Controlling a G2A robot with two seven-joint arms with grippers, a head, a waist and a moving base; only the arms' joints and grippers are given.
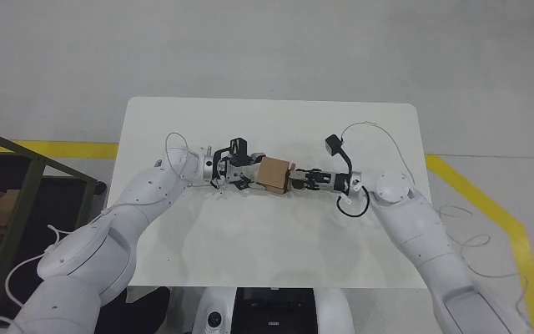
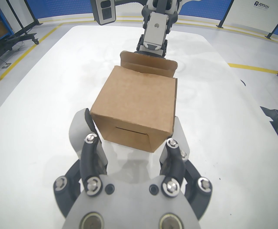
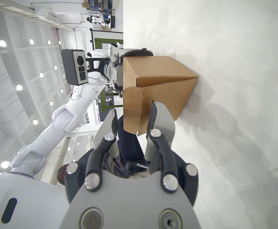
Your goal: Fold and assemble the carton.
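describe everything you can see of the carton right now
Plain brown cardboard carton, small and boxy, held above the white table between the two arms. The end facing the left gripper is closed, a slot visible across it; that gripper's fingers press its two sides. At the opposite end a flap stands out unfolded, with the right gripper at it.

— What does the white table point(image 1: 267, 250) stand on?
— A grey floor point(image 1: 250, 50) marked with yellow tape lines point(image 1: 67, 149).
— And beside it?
— A green metal frame point(image 1: 32, 200). Farther off, blue wall panels point(image 2: 54, 8) and a black wheeled stand point(image 2: 26, 35).
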